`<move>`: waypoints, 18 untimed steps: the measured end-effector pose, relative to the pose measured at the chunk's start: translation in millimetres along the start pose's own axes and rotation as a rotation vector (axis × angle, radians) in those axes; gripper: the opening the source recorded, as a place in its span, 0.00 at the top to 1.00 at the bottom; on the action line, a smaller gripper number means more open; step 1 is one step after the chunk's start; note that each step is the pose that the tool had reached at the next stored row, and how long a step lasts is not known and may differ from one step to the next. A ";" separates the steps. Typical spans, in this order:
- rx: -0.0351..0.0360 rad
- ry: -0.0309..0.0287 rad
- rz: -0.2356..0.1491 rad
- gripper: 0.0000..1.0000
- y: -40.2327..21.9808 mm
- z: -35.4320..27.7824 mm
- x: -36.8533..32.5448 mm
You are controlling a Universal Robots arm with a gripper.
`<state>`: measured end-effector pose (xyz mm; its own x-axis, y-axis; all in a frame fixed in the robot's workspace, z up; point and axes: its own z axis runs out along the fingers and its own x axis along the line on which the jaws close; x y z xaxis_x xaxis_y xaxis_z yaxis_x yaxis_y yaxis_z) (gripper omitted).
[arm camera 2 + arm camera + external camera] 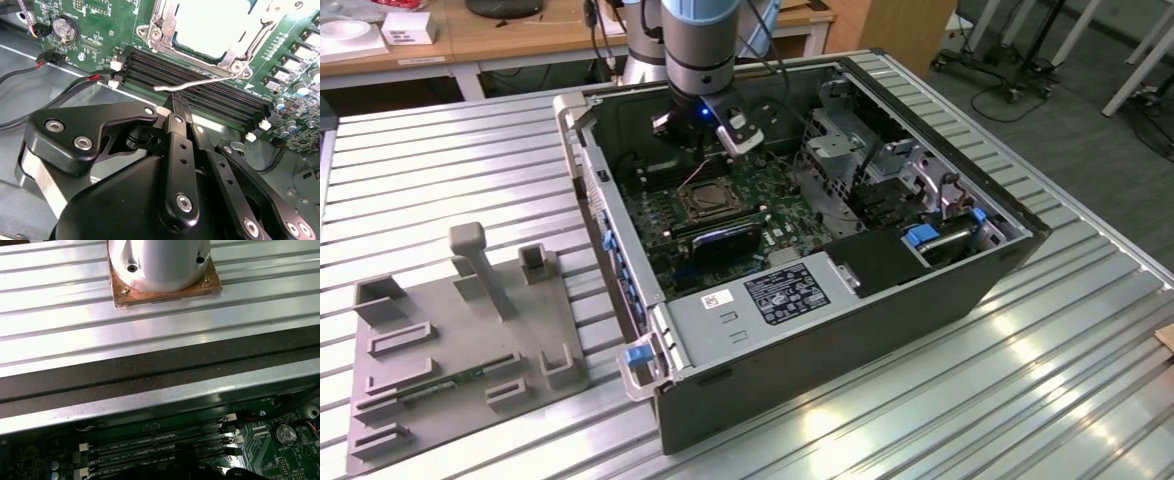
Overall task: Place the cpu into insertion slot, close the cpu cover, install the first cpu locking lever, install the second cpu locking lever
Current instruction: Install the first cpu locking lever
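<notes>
The cpu (212,22) lies flat in the insertion slot (707,198), its pale face showing through the cut-out of the cpu cover (163,25), which is folded down over it. A thin silvery locking lever (210,80) runs along one edge of the insertion slot, above the black memory slots (225,102) that sit just beside it.

The gripper (178,102) hangs near the insertion slot, over those memory slots, with its fingers drawn fully together. Their tips meet the lever close to its hooked free end. They do not pinch the wire.

A round coin battery (65,29) sits on the green board, further from the insertion slot than the memory slots.

In the exterior view the arm (700,50) reaches down into the open computer case (854,330) that surrounds the insertion slot. The case stands on a ribbed metal bench (454,170). A grey fixture plate (454,350) lies on the bench well apart from the insertion slot, outside the case.
</notes>
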<state>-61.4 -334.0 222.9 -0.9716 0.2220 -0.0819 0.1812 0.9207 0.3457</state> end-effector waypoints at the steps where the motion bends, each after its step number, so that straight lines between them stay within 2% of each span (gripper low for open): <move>1: -0.0010 -0.0003 0.000 0.89 0.1 0.1 0.0; 11: -0.0017 -0.0005 0.000 0.89 1.5 -5.2 -0.2; 18: -0.0065 -0.0023 0.000 0.89 -7.0 -8.5 0.4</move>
<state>-64.4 -343.1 228.4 -0.9712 0.2228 -0.0839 0.1804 0.9186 0.3518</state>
